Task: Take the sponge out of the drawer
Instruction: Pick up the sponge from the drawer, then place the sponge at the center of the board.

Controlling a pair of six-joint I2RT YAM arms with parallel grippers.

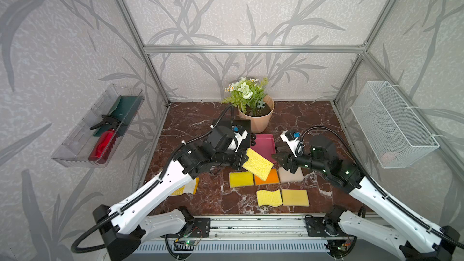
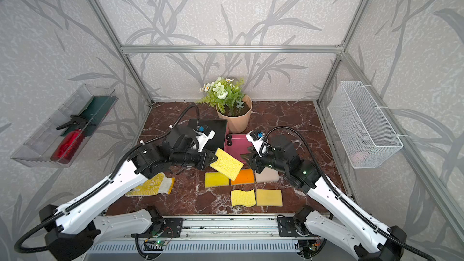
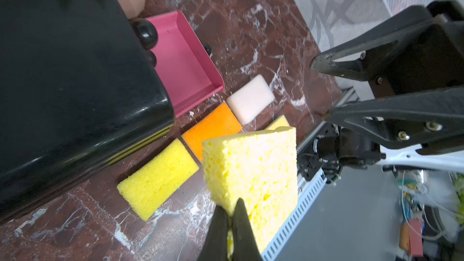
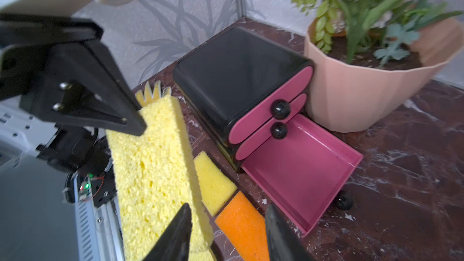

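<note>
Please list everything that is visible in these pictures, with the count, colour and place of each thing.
held sponge: one, yellow, in the air above the table.
table sponges: five. yellow sponge, orange sponge and pale sponge lie in a row; wavy yellow sponge and tan sponge lie nearer the robot.
drawer unit: one, black with pink fronts, beside the pot.
open drawer: one, pink, the lowest, empty.
glove: one, yellow and white, under the left arm.
plant pot: one, peach, at the back.
clear bin: one, on the left wall.
spray bottle: one, red, in the bin.
mesh basket: one, white, on the right wall.
left gripper: shut on the held sponge.
right gripper: open, holding nothing.
</note>
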